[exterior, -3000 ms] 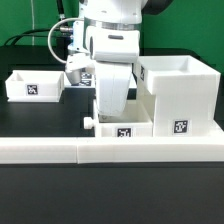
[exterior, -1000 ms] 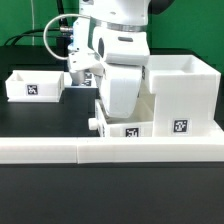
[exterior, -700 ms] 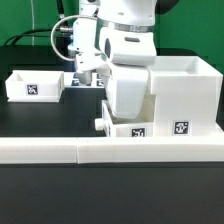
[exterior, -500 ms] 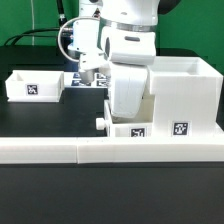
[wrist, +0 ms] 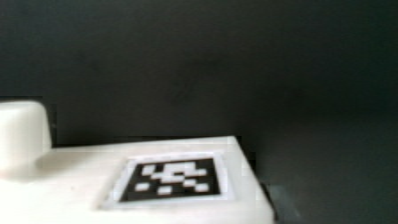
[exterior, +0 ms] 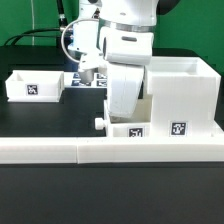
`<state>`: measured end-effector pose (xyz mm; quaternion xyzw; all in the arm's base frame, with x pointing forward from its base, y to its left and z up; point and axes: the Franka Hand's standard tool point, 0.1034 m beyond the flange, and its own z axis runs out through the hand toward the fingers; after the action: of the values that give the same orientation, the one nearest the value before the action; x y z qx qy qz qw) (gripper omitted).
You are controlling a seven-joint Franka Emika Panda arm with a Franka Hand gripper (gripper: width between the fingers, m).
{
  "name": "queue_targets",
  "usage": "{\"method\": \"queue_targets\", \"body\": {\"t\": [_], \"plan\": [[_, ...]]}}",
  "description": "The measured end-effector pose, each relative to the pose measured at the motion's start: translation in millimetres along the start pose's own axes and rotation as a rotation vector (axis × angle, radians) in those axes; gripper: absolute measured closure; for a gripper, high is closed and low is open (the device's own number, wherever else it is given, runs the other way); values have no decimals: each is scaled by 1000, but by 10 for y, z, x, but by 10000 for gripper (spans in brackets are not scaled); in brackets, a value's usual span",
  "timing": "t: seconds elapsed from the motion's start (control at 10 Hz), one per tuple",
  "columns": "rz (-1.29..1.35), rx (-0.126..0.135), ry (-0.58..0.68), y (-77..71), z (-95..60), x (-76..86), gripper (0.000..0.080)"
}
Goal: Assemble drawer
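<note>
Blk tabletop [exterior: 40, 122] w/ drawer housing [exterior: 185, 95]; white bar [exterior: 50, 152] in front, green bkgd [exterior: 190, 30]

A stretch of bare black counter [exterior: 60, 118] lies open between the small tray [exterior: 33, 86] at the exterior view's left and the arm [exterior: 125, 75] in the middle. The long low white bar [exterior: 60, 152] walls off the whole near edge. At the exterior view's right the boxy housing [exterior: 185, 95] stands against that bar. A second tray [exterior: 115, 130], its knob [exterior: 100, 124] pointing outward, sits low at the housing's front under the arm. In the wrist view, dark counter lies open past a tagged white part [wrist: 89, 165].
</note>
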<state>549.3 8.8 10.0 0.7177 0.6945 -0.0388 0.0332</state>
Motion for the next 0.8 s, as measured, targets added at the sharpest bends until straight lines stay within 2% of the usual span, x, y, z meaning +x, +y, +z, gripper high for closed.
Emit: {"method": "queue_targets", "body": {"t": [0.1, 0.2, 0.3, 0.4, 0.5, 0.6, 0.8], "plan": [[1, 1, -1, 1, -8, -11, 755], [4, 4, -4, 11, -60, -30, 565], [4, 4, -7, 28, -127, -31, 427], [6, 17, -16, 51, -210, -45, 291], [11, 28, -25, 84, -308, -78, 291], [18, 40, -37, 128, -439, -128, 178], [22, 55, -54, 178, -643, -274, 158]]}}
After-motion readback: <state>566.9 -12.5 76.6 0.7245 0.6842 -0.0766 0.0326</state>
